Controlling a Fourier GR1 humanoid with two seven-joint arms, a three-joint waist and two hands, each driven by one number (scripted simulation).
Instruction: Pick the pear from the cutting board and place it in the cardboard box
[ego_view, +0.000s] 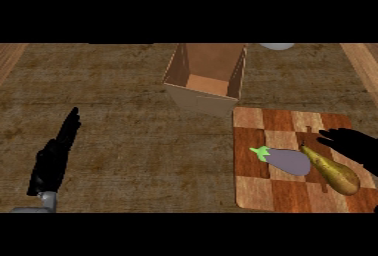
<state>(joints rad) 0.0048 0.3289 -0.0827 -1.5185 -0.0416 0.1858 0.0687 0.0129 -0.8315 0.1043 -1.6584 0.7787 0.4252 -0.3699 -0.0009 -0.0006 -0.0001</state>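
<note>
- Right hand comes in over the far right part of the cutting board, fingers spread apart and holding nothing, just beyond the pear's narrow end; whether they touch it is hard to tell.
- Pear lies on the board near its right edge, slanting, just beside the eggplant.
- Cardboard box stands open-topped on the desk, near the board's far left corner.
- Left hand rests at the view's left, fingers straight, with wide bare desk between it and the board.
- Pale round object shows at the far edge.
</note>
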